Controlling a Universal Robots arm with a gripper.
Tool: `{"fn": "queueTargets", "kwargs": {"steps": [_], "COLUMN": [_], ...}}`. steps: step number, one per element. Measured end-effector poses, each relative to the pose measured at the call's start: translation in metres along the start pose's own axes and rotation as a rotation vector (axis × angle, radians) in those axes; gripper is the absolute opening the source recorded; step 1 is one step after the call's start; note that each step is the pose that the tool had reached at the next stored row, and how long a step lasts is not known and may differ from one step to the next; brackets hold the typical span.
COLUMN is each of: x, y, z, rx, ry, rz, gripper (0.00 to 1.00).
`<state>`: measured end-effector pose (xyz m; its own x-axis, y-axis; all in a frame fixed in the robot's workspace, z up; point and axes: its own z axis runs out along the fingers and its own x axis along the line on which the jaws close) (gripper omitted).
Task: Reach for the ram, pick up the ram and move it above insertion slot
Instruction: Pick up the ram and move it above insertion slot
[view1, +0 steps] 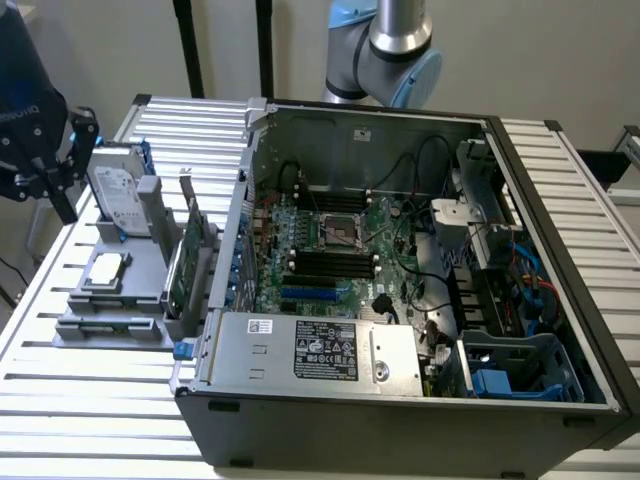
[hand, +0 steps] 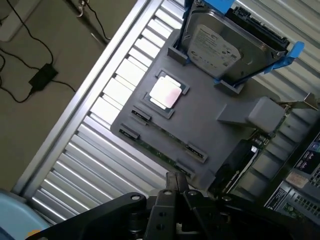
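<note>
**Ram not yet picked, gripper shut above the holder**

Ram (hand: 155, 149) sits in the grey holder (hand: 210, 120), standing on its edge between small dark clips. Only a thin green line of it can be seen. It lies along the holder's edge far from the drive (hand: 225, 45), just beside the silver chip (hand: 166, 93). Nothing touches it.

The gripper (hand: 176, 181) hangs over this holder with its fingers pressed together, and there is nothing between them. In the wrist view the fingertips are near one end of the ram, but above it and apart from it.

In the exterior view the holder is at nine o'clock from the open case (view1: 400, 440), on the ribbed table (view1: 90, 400). The gripper is at about ten o'clock in that view. The ram's place, on the holder's near edge, is at about five o'clock from the gripper and lower. The black slots (view1: 330, 262) of the board are in the middle of the case, at about three o'clock from the holder and well apart from it. I see no stick in them.

In my judgement the task is in its first part, the reach. No step is complete: the ram is not gripped, not lifted, and not brought above the slots. With the fingers pressed together like this, they cannot take the ram as they stand now.
</note>
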<state>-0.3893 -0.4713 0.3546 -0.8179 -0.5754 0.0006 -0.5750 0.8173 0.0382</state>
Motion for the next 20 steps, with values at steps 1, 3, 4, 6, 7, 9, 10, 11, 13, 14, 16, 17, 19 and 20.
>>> {"fn": "queueTargets", "kwargs": {"steps": [1,3,4,6,7,9,10,11,13,14,16,17,19,20], "x": [0.0,0.0,0.0,0.0,0.0,0.0,0.0,0.0,0.0,0.0,0.0,0.0,0.0,0.0], "y": [0.0,0.0,0.0,-0.0001,-0.0001,-0.0001,-0.0001,-0.0001,-0.0001,-0.0001,-0.0001,-0.0001,-0.0002,-0.0002], "z": [0.0002,0.0005,0.0007,0.001,0.0012,0.0018,0.0019,0.0021,0.0025,0.0027,0.0031,0.0034,0.0039,0.0042], "rx": [0.0,0.0,0.0,0.0,0.0,0.0001,0.0001,0.0001,0.0001,0.0002,0.0002,0.0002,0.0002,0.0003], "ry": [0.0006,0.0021,0.0027,0.0042,0.0049,0.006,0.0068,0.0075,0.009,0.0098,0.0111,0.0117,0.0131,0.0138], "rz": [-0.018,-0.054,-0.072,-0.108,-0.126,-0.162,-0.18,-0.198,-0.235,-0.254,-0.29,-0.308,-0.344,-0.362], "gripper": [0.11,0.11,0.11,0.11,0.11,0.11,0.11,0.11,0.11,0.11,0.11,0.11,0.11,0.11]}}
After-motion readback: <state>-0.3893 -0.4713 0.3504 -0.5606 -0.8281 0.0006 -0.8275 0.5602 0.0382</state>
